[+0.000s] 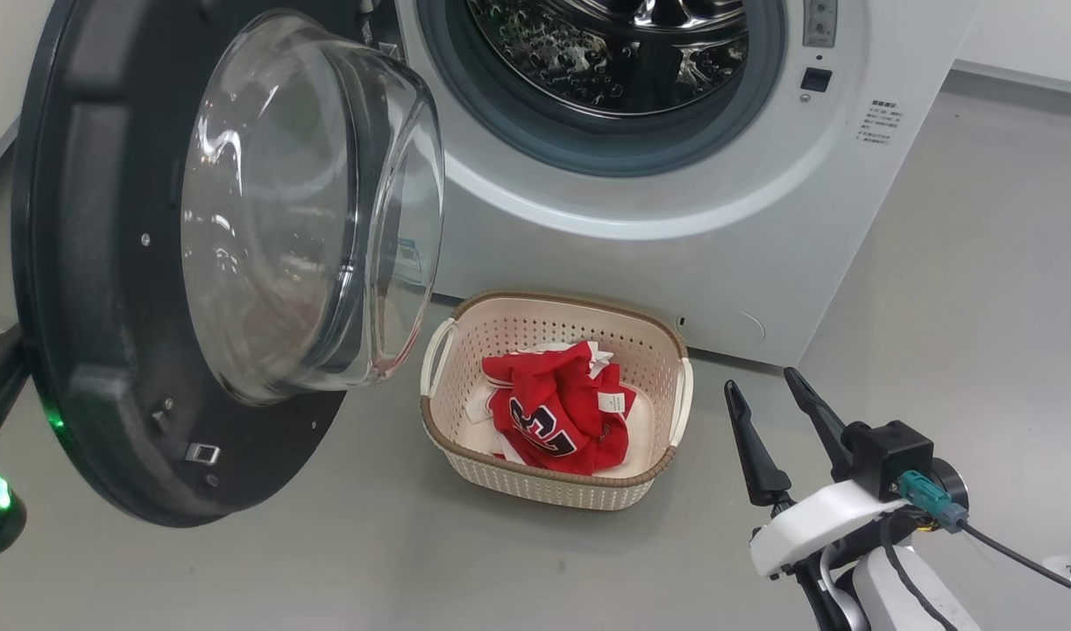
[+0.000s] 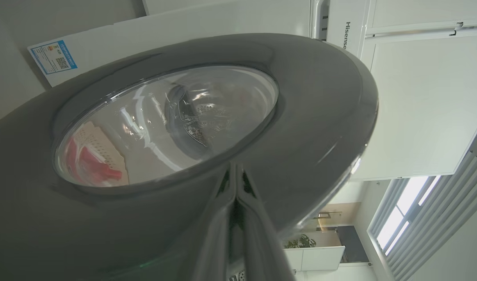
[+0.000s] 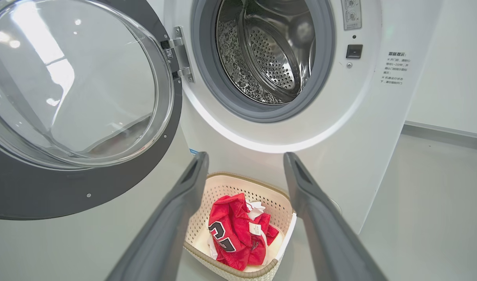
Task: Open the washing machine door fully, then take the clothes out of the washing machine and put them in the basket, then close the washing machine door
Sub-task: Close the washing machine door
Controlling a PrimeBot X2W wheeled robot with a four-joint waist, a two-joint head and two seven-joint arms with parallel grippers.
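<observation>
Glossy glass door (image 1: 308, 210), perforated plastic basket (image 1: 535, 329)

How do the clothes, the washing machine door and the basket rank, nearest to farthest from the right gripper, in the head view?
1. The basket: its right rim is just left of the right gripper.
2. The clothes: inside the basket, further left.
3. The washing machine door: far left, swung open.

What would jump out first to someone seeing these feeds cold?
The big black-rimmed door with its bulging glass window stands open at the left of the head view. Then the red clothes heaped in the cream basket on the floor in front of the white washing machine, whose steel drum looks empty.
</observation>
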